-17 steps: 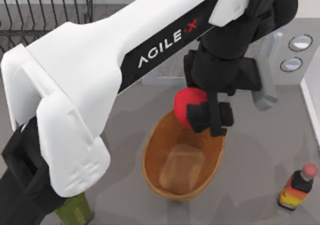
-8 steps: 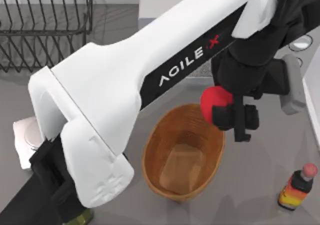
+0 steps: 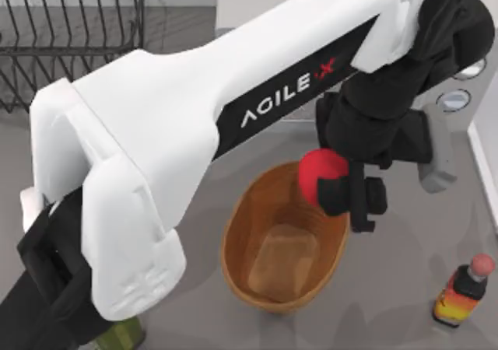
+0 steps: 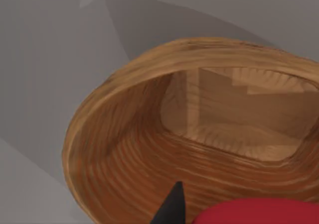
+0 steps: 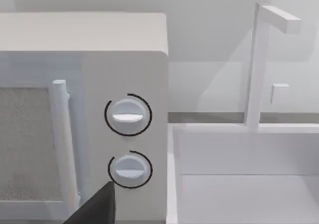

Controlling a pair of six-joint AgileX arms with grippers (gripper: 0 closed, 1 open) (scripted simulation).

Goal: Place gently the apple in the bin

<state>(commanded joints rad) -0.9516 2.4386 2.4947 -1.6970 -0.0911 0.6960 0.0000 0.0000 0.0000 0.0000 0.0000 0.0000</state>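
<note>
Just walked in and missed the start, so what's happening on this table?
The left arm's claw is shut on the red apple and holds it above the far-right rim of the wicker basket, not yet inside. The left wrist view looks down into the basket, with the apple at the picture's edge. The right arm is off to the side, facing a white microwave. A sauce bottle stands right of the basket.

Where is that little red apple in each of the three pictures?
Top view: the apple hangs in the left gripper, over the far right rim of the bin.
Left wrist view: the apple is a red sliver at the bottom edge, beside a dark finger.
Right wrist view: a microwave and a sink; no apple here.
Shared landmark: the bin, in the top and left wrist views.
</note>
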